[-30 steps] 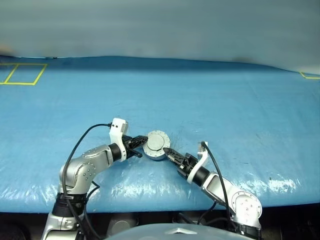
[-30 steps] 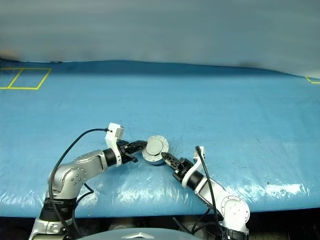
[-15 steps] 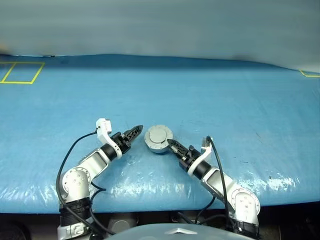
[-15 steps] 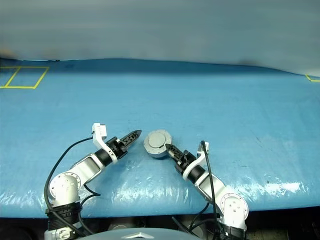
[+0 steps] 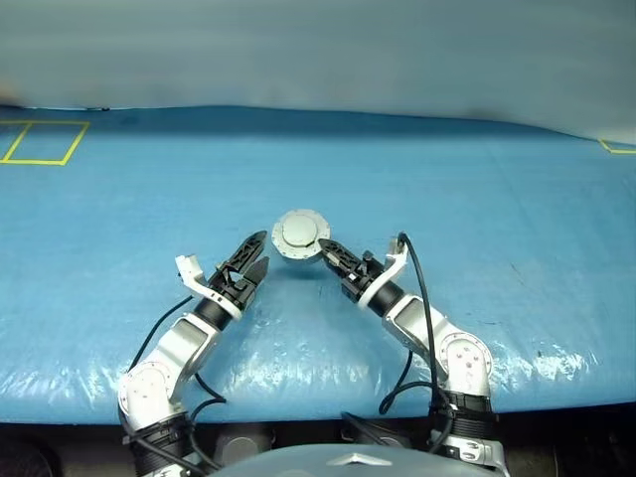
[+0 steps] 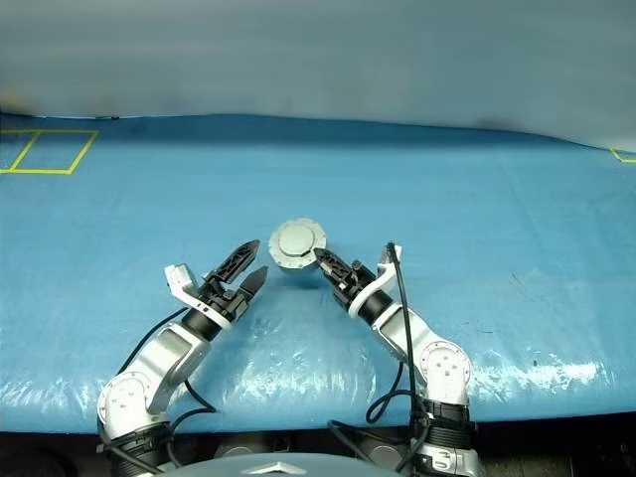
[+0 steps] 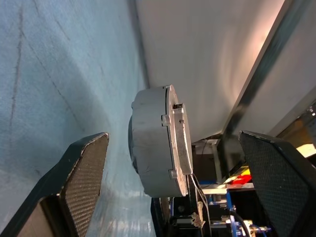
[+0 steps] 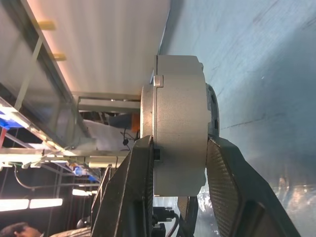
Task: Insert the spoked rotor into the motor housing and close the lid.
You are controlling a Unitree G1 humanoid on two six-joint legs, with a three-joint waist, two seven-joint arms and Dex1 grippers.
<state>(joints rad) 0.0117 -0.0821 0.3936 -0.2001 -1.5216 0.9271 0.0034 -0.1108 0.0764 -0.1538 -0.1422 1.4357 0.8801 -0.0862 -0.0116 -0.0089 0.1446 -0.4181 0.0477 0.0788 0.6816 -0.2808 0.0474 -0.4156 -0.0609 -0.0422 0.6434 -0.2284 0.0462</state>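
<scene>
The housing [image 5: 300, 236], lid [image 8: 149, 133] shut flat on it, hangs clear above the blue worktop [image 5: 477, 199], pinched across its thickness by the right hand [image 5: 328, 249], whose two fingers close on its top and bottom faces at the near edge. From the left hand [image 5: 255, 252] it lies just ahead and to the inner side, close but not touching; that hand's fingers are spread wide with nothing between them. Both forearms angle inward toward each other, hands nearly level. The rotor is presumably inside. The right hand alone carries the assembly, and the left is poised to take it over.
</scene>
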